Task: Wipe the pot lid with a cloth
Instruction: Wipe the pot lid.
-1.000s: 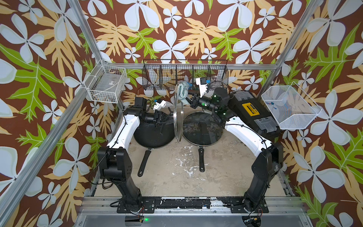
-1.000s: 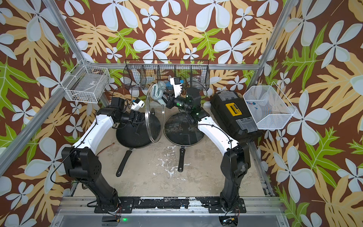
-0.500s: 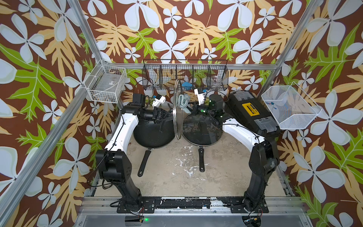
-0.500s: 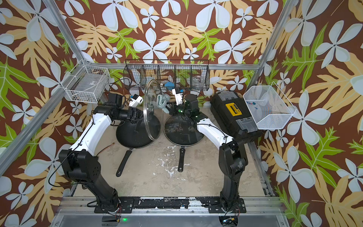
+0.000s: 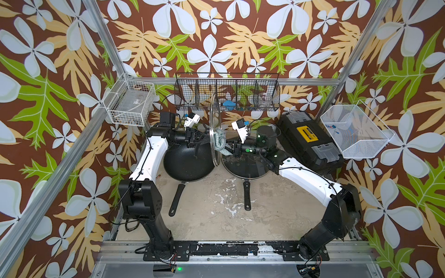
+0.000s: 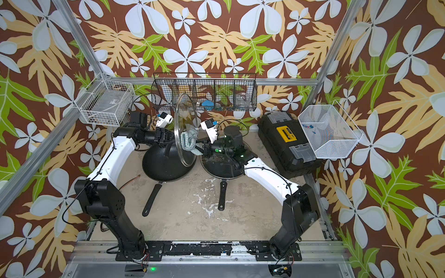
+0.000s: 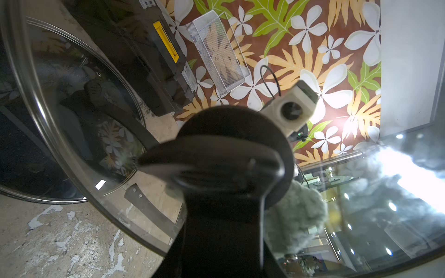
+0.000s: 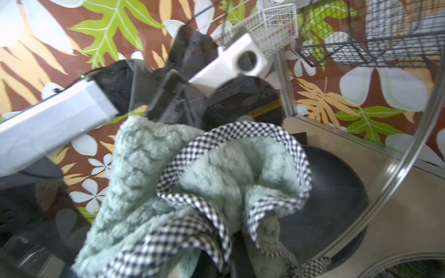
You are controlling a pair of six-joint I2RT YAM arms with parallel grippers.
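One lid upright in left end effector; cloth in right end effector.

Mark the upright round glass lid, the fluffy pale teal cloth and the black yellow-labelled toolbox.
upright round glass lid (image 6: 186,113): in a top view, upper glass pane.
fluffy pale teal cloth (image 8: 216,173): right wrist view, fluffy middle fold.
black yellow-labelled toolbox (image 6: 280,146): in a top view, black top face.

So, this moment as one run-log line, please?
left tool: holds lid upright | right tool: presses cloth on lid | step: wipe
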